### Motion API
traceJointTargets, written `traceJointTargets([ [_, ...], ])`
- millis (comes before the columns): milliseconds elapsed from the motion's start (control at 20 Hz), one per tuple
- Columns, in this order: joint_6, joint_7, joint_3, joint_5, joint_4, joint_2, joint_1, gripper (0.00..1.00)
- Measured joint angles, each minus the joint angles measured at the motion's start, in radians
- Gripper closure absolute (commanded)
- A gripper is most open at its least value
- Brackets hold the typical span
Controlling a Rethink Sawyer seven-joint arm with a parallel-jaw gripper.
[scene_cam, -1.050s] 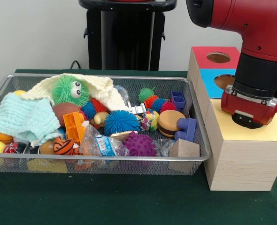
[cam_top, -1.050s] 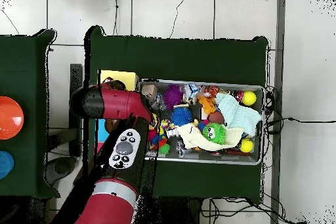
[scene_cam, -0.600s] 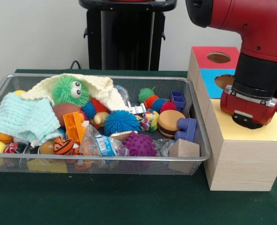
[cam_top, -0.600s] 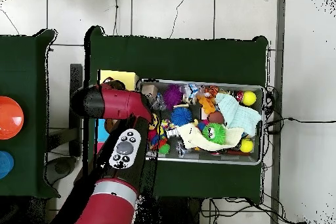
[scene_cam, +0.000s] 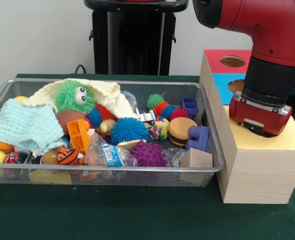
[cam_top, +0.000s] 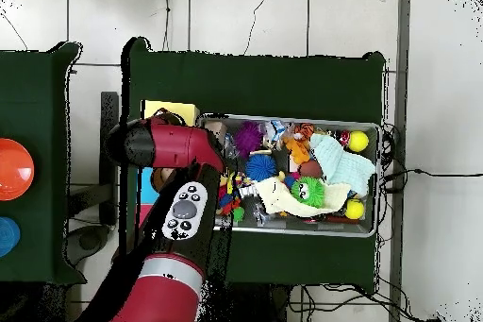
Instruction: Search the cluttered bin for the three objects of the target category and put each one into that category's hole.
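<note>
A: Green tabletop (scene_cam: 112,215), white wall behind. Wire bin (scene_cam: 207,172) fills left and centre of the front view, packed with toys. Wooden sorting box (scene_cam: 260,170) at right, touching the bin's right end.

B: Arm?

A: Red arm's wrist end (scene_cam: 260,112) hangs over the box's yellow top at right. Fingers hidden under the wrist, so can't tell if spread or pressed together. Nothing seen held.

B: Target things?

A: Category isn't given. Bin holds spiky balls like the blue one (scene_cam: 129,130) and purple one (scene_cam: 148,154), a burger toy (scene_cam: 181,131), blocks (scene_cam: 195,159), and cloths (scene_cam: 25,127) at left.

B: Holes?

A: Red panel hole (scene_cam: 232,61) at upper right, a blue panel hole below it partly behind the arm.

B: Advice?

A: Probably heading back to search. Swing left over the bin, lift high enough to clear the rim, pick an exposed item first, and shift the cloths later for buried ones.
</note>
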Motion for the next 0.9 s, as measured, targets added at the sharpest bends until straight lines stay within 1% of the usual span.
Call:
traceJointTargets([
  [100, 0.014, 0.0, 0.0, -0.002, -0.002, -0.002, 0.0, 1.0],
  [350, 0.099, 0.0, -0.004, -0.003, -0.013, -0.021, 0.003, 1.0],
  [550, 0.232, 0.0, -0.018, -0.005, -0.032, -0.062, 0.007, 1.0],
  [650, 0.26, 0.0, -0.022, -0.006, -0.035, -0.074, 0.009, 1.0],
  [700, 0.296, 0.0, -0.03, -0.007, -0.04, -0.09, 0.013, 1.0],
  [900, 0.341, 0.0, -0.045, -0.007, -0.049, -0.118, 0.021, 1.0],
])
